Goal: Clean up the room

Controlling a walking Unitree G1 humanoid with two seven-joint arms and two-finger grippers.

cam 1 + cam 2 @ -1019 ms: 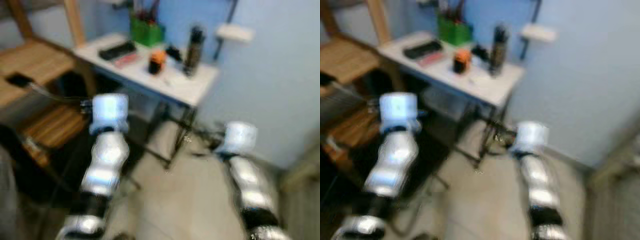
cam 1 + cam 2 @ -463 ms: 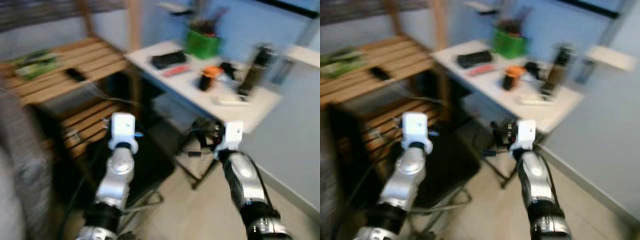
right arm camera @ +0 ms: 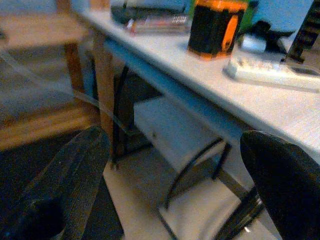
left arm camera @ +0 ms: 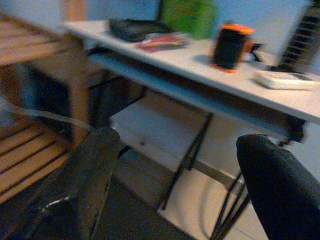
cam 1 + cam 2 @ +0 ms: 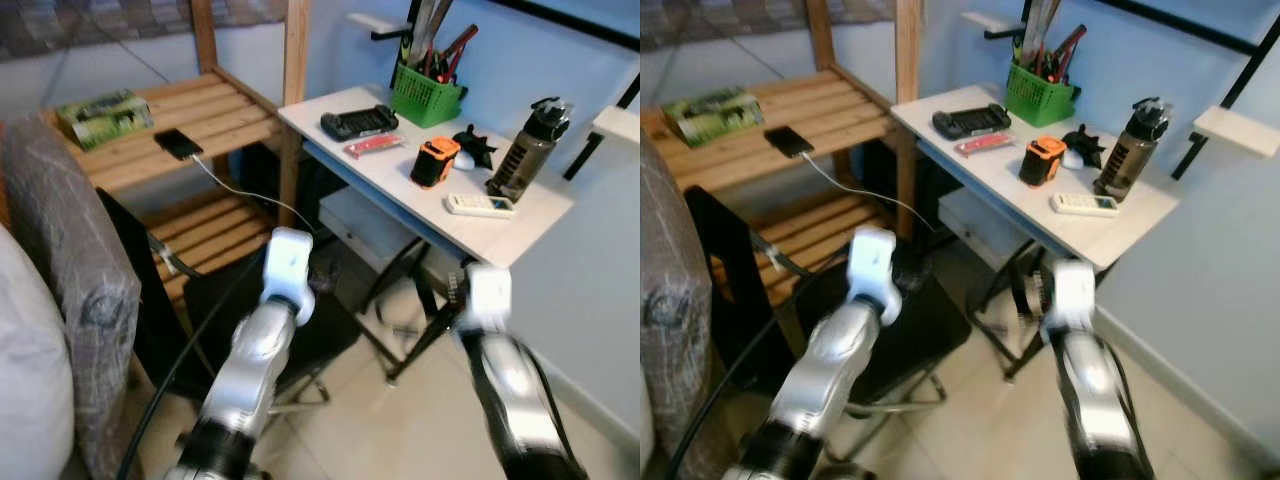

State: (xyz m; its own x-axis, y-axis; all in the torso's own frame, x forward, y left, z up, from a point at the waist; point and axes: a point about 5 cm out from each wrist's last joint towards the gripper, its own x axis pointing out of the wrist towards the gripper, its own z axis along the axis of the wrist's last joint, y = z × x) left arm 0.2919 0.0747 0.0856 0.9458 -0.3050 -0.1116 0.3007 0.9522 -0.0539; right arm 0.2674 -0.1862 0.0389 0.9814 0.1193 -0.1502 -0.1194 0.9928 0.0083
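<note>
Camera swung toward the desk (image 5: 520, 225); left gripper (image 4: 175, 185) and right gripper (image 3: 170, 180) wide, empty (approaching clutter, presumably).

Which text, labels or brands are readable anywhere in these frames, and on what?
None legible.
Green printed box on the wooden slatted shelf: print too blurred.
White remote control on the white table: markings too small.
Orange-and-black block-shaped device: no readable label.
</note>
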